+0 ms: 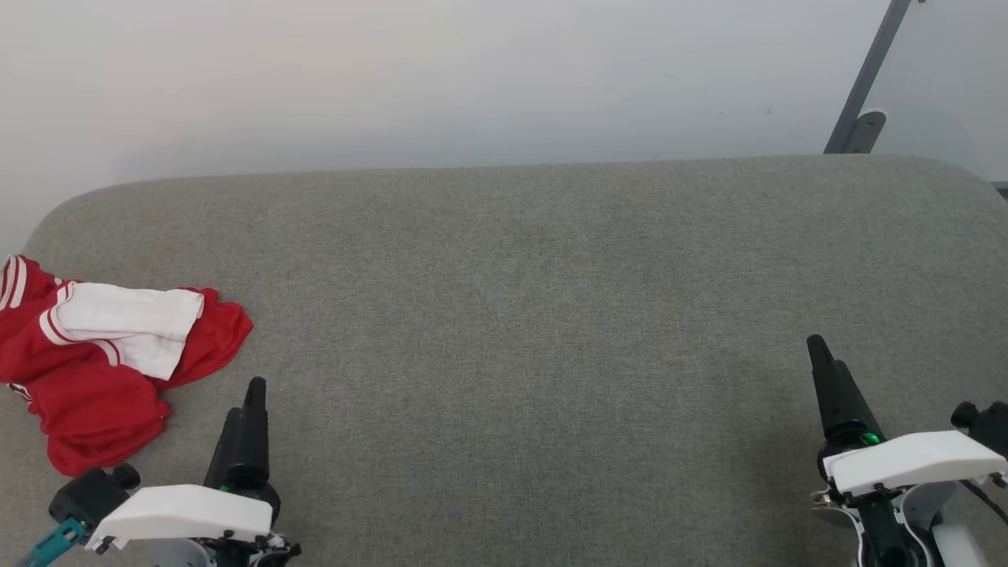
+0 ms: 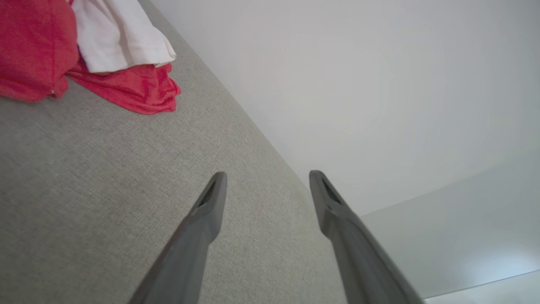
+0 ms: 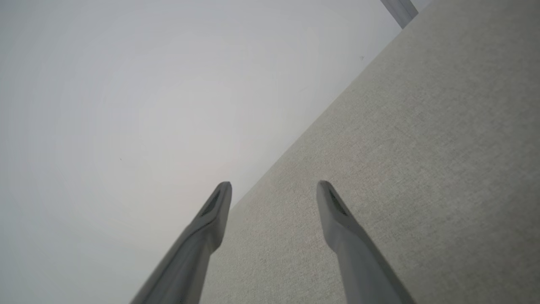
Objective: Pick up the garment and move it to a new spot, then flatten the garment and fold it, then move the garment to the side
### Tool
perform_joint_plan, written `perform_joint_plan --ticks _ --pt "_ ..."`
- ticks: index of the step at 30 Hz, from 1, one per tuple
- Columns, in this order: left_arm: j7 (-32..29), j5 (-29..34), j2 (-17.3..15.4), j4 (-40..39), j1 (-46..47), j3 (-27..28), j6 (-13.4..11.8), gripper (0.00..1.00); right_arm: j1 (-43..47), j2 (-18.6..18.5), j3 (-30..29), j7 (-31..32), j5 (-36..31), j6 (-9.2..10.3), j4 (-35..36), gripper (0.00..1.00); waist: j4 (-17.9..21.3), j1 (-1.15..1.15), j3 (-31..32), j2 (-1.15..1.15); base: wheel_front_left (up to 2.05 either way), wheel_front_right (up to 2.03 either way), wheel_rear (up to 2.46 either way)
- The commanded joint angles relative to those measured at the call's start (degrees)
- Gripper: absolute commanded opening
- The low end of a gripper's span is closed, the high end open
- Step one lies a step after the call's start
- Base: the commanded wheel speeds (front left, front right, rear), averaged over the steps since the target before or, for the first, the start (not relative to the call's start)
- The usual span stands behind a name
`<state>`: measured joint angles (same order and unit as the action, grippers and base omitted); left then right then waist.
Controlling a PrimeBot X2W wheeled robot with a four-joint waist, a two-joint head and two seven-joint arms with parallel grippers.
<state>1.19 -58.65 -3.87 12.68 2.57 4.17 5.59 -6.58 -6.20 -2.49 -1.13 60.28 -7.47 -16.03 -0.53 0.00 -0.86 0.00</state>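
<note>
Garment lying crumpled at frame's mid-left on grey cushion; L gripper & R gripper both hovering wide open, holding nothing.

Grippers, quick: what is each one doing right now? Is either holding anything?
Left gripper: open, holding nothing; the garment lies apart from its fingers.
Right gripper: open, holding nothing.

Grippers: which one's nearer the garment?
The left gripper: the crumpled red garment lies just beside it; the right gripper is far across the grey surface.
</note>
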Motion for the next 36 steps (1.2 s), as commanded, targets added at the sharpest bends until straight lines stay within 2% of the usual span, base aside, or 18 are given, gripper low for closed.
perform_joint_plan --ticks 1,7,14,36 --pt "0.63 3.05 -0.72 -1.29 0.24 -0.53 -0.53 1.0 -1.69 -0.44 0.06 -0.71 -3.11 -0.02 1.45 1.0 -0.06 0.0 -0.07 0.0 0.0 0.0 0.0" --pt "1.9 9.19 -1.66 -2.13 -0.27 -2.31 -2.44 1.0 -1.17 -0.02 -0.37 -1.96 -11.75 -0.02 1.72 1.0 -0.24 0.0 -0.31 0.0 0.0 0.0 0.0" --pt "3.28 14.76 -2.76 -2.34 -0.82 -4.34 -4.37 1.0 -1.72 -0.09 0.31 -3.36 -18.42 -0.02 0.34 1.0 -0.44 0.0 -0.54 0.0 0.0 0.0 0.0" --pt "6.88 28.53 -4.53 -4.38 -1.73 -8.16 -7.7 1.0 -2.52 -0.45 1.65 -6.99 -31.56 -0.02 -1.48 1.0 -1.32 0.0 -1.05 0.0 0.0 0.0 0.0"
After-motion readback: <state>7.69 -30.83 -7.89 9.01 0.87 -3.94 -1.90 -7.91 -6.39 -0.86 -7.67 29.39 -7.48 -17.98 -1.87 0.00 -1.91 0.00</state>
